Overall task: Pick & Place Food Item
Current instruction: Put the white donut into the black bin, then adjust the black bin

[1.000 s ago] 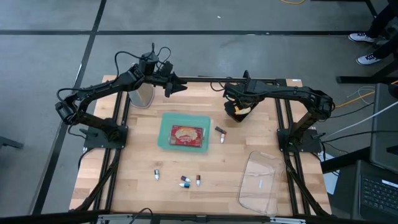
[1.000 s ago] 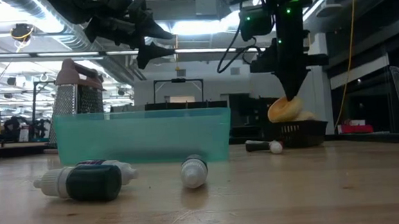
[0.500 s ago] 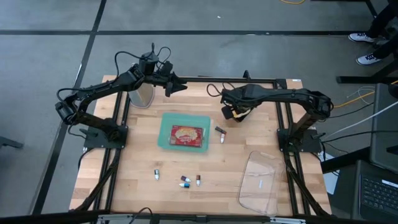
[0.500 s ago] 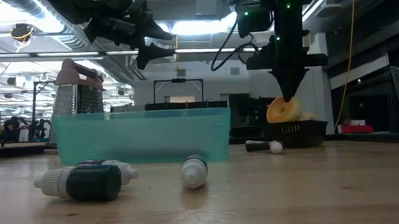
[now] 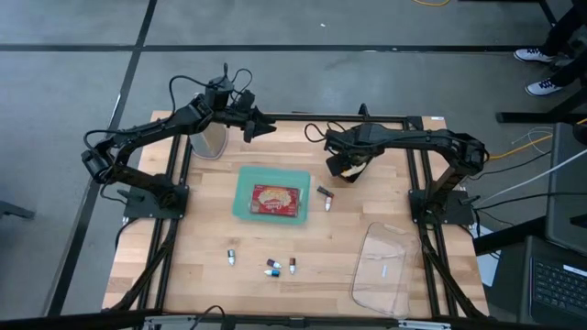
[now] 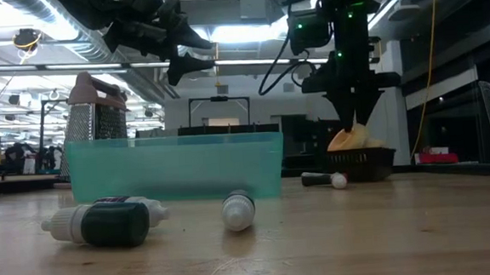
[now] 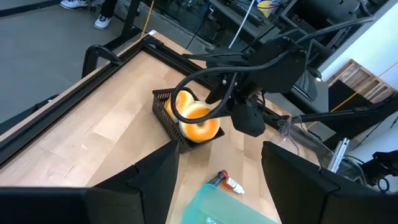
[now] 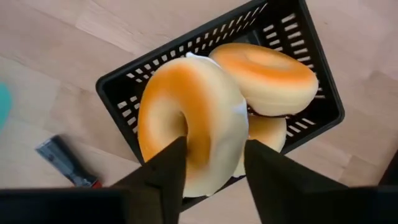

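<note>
The right gripper (image 8: 208,165) points steeply down over the black basket (image 8: 292,25) at the far side of the table, right of centre in the high view. Its two dark fingers (image 8: 165,171) stand parted, one on either side of the rim of a glazed bagel (image 8: 189,124) that stands on edge in the basket; in the right wrist view the pads sit at or just beside the bagel's lower rim, and whether they press it or have let go cannot be told. A second bagel (image 8: 267,74) lies tilted behind it in the same basket, with a third partly hidden underneath. The left gripper (image 5: 260,127) hangs above the table's far edge, left of centre, its jaws wide apart and empty, aimed toward the basket. A teal tray (image 5: 246,203) sits mid-table, well apart from the basket, with a small tube (image 5: 326,194) between them.
</note>
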Action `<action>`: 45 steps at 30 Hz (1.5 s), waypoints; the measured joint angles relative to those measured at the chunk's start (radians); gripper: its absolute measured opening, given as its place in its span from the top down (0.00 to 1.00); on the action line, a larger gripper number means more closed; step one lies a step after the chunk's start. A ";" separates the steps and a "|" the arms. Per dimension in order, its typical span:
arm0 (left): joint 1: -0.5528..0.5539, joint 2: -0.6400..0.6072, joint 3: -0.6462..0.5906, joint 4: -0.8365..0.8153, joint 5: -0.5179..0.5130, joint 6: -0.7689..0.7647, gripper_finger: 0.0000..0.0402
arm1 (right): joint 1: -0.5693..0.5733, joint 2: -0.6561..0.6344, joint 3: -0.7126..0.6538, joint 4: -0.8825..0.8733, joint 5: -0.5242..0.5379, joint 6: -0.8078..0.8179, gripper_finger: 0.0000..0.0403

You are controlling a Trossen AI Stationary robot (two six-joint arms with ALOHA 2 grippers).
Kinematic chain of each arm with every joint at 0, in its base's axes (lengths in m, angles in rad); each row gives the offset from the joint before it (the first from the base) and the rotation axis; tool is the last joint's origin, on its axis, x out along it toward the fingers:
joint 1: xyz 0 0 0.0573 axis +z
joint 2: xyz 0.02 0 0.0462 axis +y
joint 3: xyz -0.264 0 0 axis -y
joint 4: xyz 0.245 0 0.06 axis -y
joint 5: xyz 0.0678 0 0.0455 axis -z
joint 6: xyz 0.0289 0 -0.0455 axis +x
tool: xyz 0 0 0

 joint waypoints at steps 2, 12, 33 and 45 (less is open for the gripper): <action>0.000 0.000 0.000 0.000 0.000 0.001 0.44 | 0.000 0.000 0.005 -0.003 -0.001 0.000 0.57; 0.000 0.000 0.000 -0.001 -0.001 0.003 0.44 | -0.035 0.000 0.150 -0.075 0.094 -0.043 0.50; 0.000 0.000 -0.001 -0.001 -0.051 0.013 0.44 | -0.048 0.000 0.202 -0.003 0.037 -0.051 0.49; 0.000 0.000 -0.001 -0.004 -0.090 -0.018 0.44 | 0.029 -0.008 0.163 -0.026 -0.180 -0.052 0.49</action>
